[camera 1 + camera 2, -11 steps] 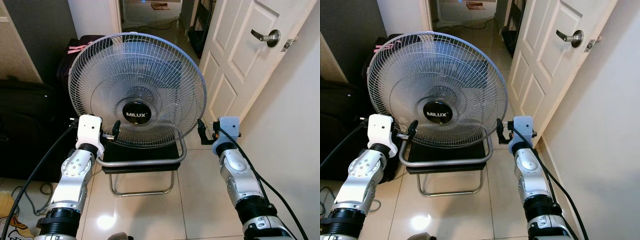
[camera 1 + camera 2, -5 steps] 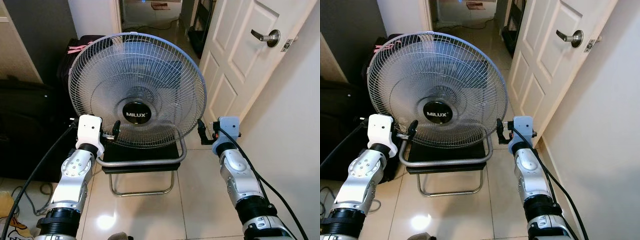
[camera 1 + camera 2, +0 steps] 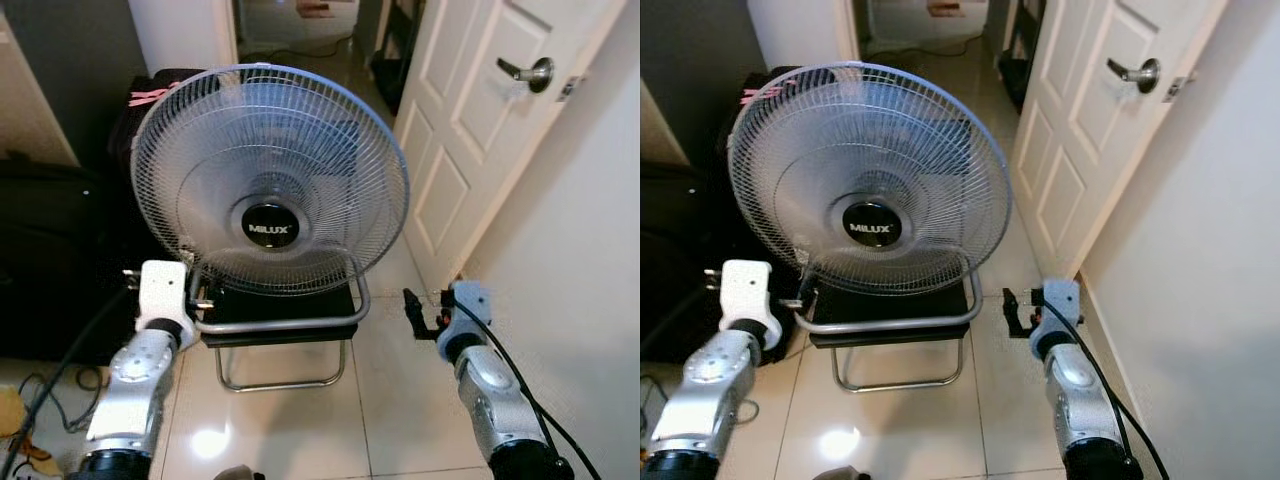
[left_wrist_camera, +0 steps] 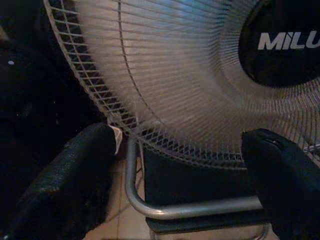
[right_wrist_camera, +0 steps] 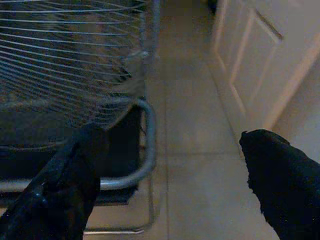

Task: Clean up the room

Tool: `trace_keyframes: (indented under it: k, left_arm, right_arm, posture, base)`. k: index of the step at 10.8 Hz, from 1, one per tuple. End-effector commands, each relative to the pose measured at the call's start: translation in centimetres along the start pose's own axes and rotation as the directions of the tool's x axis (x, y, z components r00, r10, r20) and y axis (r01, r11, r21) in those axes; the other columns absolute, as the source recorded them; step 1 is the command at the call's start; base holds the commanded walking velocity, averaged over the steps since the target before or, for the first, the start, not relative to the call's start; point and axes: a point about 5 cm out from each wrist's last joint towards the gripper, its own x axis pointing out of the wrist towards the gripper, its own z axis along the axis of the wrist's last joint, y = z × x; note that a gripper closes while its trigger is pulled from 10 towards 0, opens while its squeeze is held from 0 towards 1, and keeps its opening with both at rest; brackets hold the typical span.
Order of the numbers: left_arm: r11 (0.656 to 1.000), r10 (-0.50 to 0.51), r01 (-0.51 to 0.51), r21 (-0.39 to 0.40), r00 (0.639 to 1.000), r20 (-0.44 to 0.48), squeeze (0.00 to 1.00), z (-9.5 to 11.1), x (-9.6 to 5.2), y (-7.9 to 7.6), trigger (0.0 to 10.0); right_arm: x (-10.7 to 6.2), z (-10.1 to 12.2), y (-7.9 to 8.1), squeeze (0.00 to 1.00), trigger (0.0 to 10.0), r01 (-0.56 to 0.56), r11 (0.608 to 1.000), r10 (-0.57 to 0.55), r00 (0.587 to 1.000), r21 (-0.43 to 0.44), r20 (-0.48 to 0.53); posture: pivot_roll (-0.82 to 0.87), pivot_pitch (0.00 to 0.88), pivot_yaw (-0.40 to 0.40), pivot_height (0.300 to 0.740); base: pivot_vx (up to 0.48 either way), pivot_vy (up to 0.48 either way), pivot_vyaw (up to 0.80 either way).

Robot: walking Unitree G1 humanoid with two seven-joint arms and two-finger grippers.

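Both grippers have dropped and drawn back from the fan's grille since a second ago; they were level with the lower rim of the cage and now sit below it, and the whole view has shifted, so the head has moved too.

Left gripper (image 4: pixel 180 165): fingers spread wide, holding nothing, just beside the fan's (image 3: pixel 268 180) left lower edge. In the wrist view the grille's lower rim and the curved metal tube of the stool (image 4: pixel 150 207) lie between the two fingers, not touching either that I can see.

Right gripper (image 3: pixel 420 315): fingers also spread and empty, off the fan's right lower side, near the stool's corner but apart from it. Tiled floor lies between its fingers in the wrist view.

The fan stands upright on a black-topped tube stool on the floor (image 3: pixel 390 400), facing me, with dark luggage (image 3: pixel 50 250) on its left and a white door (image 3: pixel 480 140) on its right.

Risks, as I judge them:
- A fingertip could push through the thin grille wires if I close in too high, bending them.
- Gripping only one side of the stool could tip the top-heavy fan toward the door.
- The right arm has little room beside the wall (image 3: pixel 580 300); a wide swing could strike it.
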Motion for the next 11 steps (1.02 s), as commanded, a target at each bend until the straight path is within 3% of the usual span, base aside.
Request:
trace_keyframes:
  k: [1,2,4,6,7,8,9,10,11]
  left_arm:
    - [1.000,0.024,-0.024,0.000,0.999,0.041,0.00,0.8,0.1,0.1,10.0]
    - [0.995,0.095,-0.095,-0.041,0.996,-0.004,1.00,0.7,0.5,0.5,10.0]
    - [0.991,0.123,-0.115,-0.070,0.986,0.117,1.00,2.0,0.7,0.5,10.0]
    - [0.998,0.067,-0.067,-0.007,0.980,0.187,1.00,3.2,0.9,0.0,10.0]
    - [0.997,0.068,-0.072,0.026,0.986,0.150,1.00,3.2,1.0,0.0,10.0]
    - [0.999,-0.006,0.000,0.044,0.991,0.133,1.00,3.1,1.0,-0.3,10.0]
    - [0.999,-0.039,0.038,0.009,0.988,0.150,0.11,3.3,0.9,-0.4,10.0]
    - [1.000,-0.004,0.003,0.011,0.989,0.148,0.00,3.3,1.1,-0.1,10.0]
    - [1.000,-0.022,0.024,-0.017,0.990,0.137,0.00,3.1,1.2,-0.7,10.0]
  right_arm:
    - [0.0,0.6,0.3,1.00,10.0,-0.037,0.999,0.036,0.999,0.016,0.032]
    - [0.2,1.2,0.7,1.00,10.0,-0.062,0.996,0.065,0.996,-0.060,0.057]
    - [0.6,1.6,1.0,1.00,10.0,-0.064,0.993,0.071,0.995,-0.102,0.067]
    - [0.9,2.3,0.9,1.00,10.0,-0.038,0.993,0.049,0.995,-0.110,0.090]
    - [1.1,2.4,0.9,1.00,10.0,-0.023,0.997,0.031,0.995,-0.076,0.098]
    - [1.3,2.6,1.1,1.00,10.0,-0.022,0.996,0.031,0.994,-0.086,0.106]
    - [1.5,2.8,1.2,1.00,10.0,-0.019,0.996,0.029,0.993,-0.088,0.116]
    - [1.6,2.9,1.4,1.00,10.0,-0.029,0.996,0.038,0.993,-0.085,0.113]
    - [1.9,3.5,1.2,1.00,10.0,-0.008,0.997,0.017,0.992,-0.071,0.125]
  posture:
    - [-0.04,0.000,-0.032,0.740]
    - [-0.03,0.000,-0.029,0.740]
    - [-0.04,0.000,-0.025,0.740]
    - [-0.03,0.000,-0.016,0.740]
    - [-0.02,0.000,-0.015,0.740]
    - [-0.02,0.000,-0.011,0.740]
    - [-0.03,0.000,-0.007,0.740]
    - [-0.04,0.000,0.000,0.740]
    - [-0.04,0.000,0.002,0.740]
  base:
    - [0.000,0.000,0.00]
    - [0.000,0.000,0.00]
    - [0.000,0.000,0.63]
    - [0.000,0.000,0.80]
    - [0.000,0.000,0.80]
    - [0.000,0.000,0.80]
    - [0.000,0.000,0.80]
    - [0.000,0.000,0.80]
    - [0.000,0.000,0.73]
